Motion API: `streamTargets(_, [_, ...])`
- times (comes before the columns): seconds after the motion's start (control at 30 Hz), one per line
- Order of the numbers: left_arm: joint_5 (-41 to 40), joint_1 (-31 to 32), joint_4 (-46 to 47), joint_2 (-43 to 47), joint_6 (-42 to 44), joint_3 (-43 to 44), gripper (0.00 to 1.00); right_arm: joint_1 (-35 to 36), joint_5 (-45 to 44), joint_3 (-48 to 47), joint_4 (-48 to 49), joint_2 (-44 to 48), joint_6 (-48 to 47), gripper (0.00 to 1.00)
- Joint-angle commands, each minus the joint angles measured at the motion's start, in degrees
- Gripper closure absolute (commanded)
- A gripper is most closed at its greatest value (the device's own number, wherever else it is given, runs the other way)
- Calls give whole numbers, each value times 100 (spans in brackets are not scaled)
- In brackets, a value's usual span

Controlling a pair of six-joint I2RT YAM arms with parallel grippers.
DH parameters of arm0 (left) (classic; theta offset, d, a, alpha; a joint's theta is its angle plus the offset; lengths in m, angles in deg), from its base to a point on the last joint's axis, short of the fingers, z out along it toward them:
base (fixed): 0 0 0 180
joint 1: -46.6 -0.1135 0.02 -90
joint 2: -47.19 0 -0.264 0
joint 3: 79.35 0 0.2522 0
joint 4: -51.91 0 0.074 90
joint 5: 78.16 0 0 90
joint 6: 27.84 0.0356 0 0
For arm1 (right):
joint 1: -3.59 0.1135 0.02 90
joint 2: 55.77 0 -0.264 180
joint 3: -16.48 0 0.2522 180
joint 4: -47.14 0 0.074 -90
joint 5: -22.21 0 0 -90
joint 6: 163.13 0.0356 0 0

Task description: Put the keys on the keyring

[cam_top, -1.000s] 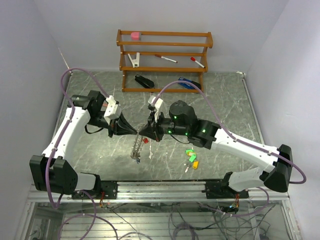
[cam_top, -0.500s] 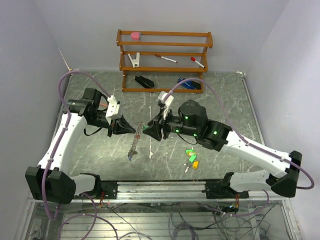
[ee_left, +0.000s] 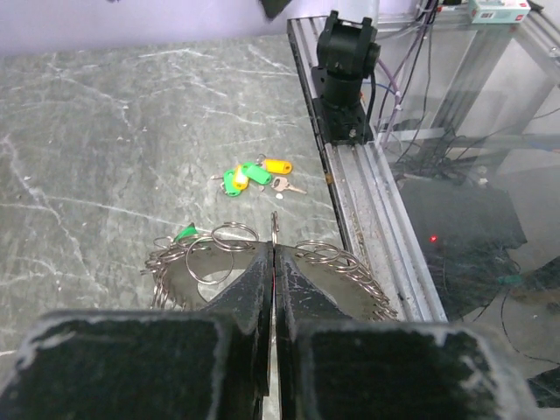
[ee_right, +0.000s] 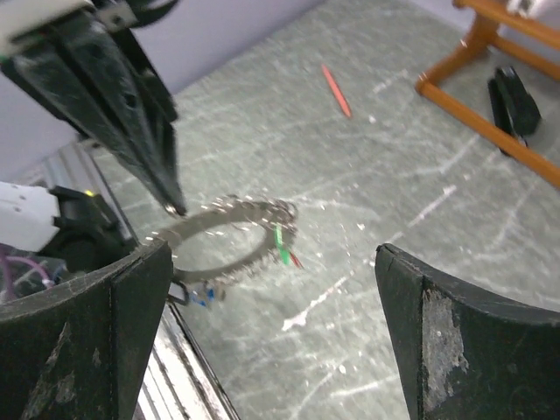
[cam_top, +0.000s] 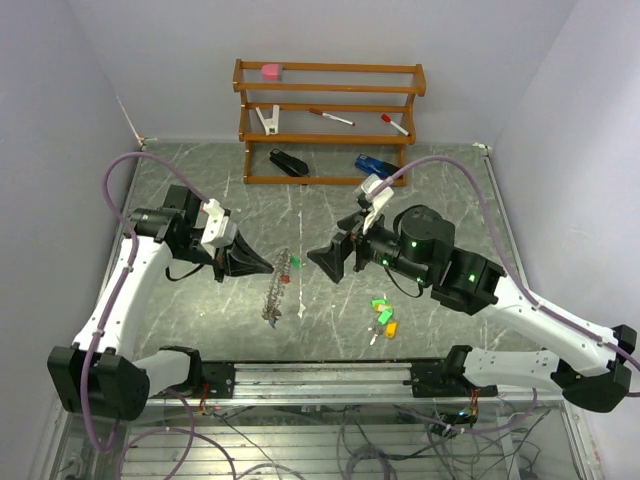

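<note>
Right pincer (cam_top: 318,257) farther right, agape; one keyring (cam_top: 278,285), four loose keys (cam_top: 383,315).

A large pale silvery keyring (cam_top: 277,290), strung with many small metal keys and rings, is held edge-on near the middle of the grey marbled table (cam_top: 450,200), pinched in the closed tips of the left gripper (cam_top: 266,266). Green, red and blue tags are carried on it. Loose metal keys with green and yellow-orange plastic heads (cam_top: 382,313) are clustered flat on the table, well apart to the right.
</note>
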Motion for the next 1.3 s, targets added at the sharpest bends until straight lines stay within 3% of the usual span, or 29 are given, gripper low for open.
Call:
streamTargets(0.0, [850,-99,-1314,-220,1506,321,93,-9,-930,-248,-916,-32,79,4])
streamTargets(0.2, [853,-100,-1294,-94,1540,207,93,-110,-2264,-612,-2581,-334,704,32])
streamTargets(0.4, [852,-149,-418,377,681,-253,93,-661,-2335,-375,-3925,-791,1871,36])
streamTargets(0.57, [831,-329,292,717,-188,-562,93,-1478,-1683,224,-3943,-916,2183,43])
streamTargets(0.73, [794,-570,572,907,-688,-662,93,-1674,-1358,615,-3966,-1344,2229,48])
streamTargets(0.97, [842,-1044,-285,948,-260,-373,93,-1673,-674,1204,-3471,-1684,2434,57])
streamTargets(1.27, [853,-1561,-999,885,313,-212,93,-1703,-774,1682,-3621,-1498,2718,61])
